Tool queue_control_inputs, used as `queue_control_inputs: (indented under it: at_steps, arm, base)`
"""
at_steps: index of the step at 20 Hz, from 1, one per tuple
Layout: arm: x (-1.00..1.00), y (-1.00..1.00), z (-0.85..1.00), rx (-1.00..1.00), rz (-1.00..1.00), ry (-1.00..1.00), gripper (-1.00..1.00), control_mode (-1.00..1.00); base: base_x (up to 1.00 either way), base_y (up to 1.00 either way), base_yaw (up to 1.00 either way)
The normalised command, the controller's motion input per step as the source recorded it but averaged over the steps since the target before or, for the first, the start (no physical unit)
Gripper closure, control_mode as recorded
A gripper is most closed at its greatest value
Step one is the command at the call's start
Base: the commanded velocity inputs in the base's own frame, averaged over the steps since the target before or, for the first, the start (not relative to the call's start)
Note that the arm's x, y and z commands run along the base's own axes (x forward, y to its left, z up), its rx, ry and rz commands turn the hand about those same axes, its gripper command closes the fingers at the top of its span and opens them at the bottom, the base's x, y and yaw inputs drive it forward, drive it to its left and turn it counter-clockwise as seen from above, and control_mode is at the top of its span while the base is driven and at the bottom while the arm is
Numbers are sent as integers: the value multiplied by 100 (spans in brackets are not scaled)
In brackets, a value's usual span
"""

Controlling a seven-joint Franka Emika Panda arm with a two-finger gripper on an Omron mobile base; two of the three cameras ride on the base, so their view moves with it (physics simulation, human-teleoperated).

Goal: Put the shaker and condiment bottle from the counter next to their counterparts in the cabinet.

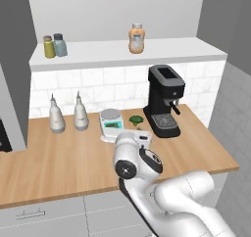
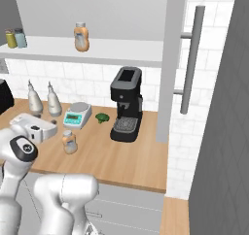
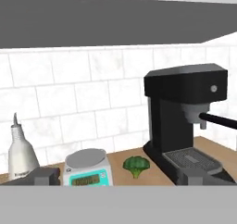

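Claw [image 3: 121,177]: released, jaws spread wide, nothing between them. In the hand view the dark fingertips [image 3: 45,176] sit far apart at the bottom, aimed level at the tiled back wall, not down at the work.

Straight ahead of the claw: kitchen scale [image 3: 88,168], a broccoli floret [image 3: 136,165], and the black coffee machine [image 3: 185,112] off to one side.

Condiment bottle [image 2: 69,142]: upright on the surface [image 2: 121,156], just beside the white hand in the right base view and in front of the scale. Small and slim, orange body, pale cap. Whether the hand touches it I cannot tell; it looks apart.

Shaker [image 1: 60,45]: up in the cabinet [image 1: 171,50], upright, close against the yellow-green shaker [image 1: 48,47] at the shelf's left end. Pale blue-grey with a dark cap. That half of the job reads as done.

Bigger orange bottle [image 1: 137,38]: alone near the shelf's middle, free shelf on both sides.

Step in hand, as I judge it: going for the condiment bottle. The next move calls for tipping or lowering the claw until the bottle sits between the jaws, then clenching on its body. After that comes a lift to the shelf and a set-down beside the bigger orange bottle.

Two white pourer bottles [image 1: 57,116] stand left of the scale, well out of the way.
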Motion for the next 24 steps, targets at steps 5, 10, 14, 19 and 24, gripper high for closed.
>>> queue_control_inputs:
  at_steps: [5,10,14,19,24]
  arm:
    - [0,-4,-41,0,-15,1,-100,-100]
    - [0,-2,-34,1,-16,8,-100,-100]
    - [2,-13,-56,3,-8,5,-100,-100]
    - [12,-6,-43,1,0,2,-100,-100]
    - [10,-10,-41,2,0,0,-100,-100]
  base:
    - [0,0,0]
    - [0,0,0]
    - [0,0,0]
    - [0,0,0]
    - [0,0,0]
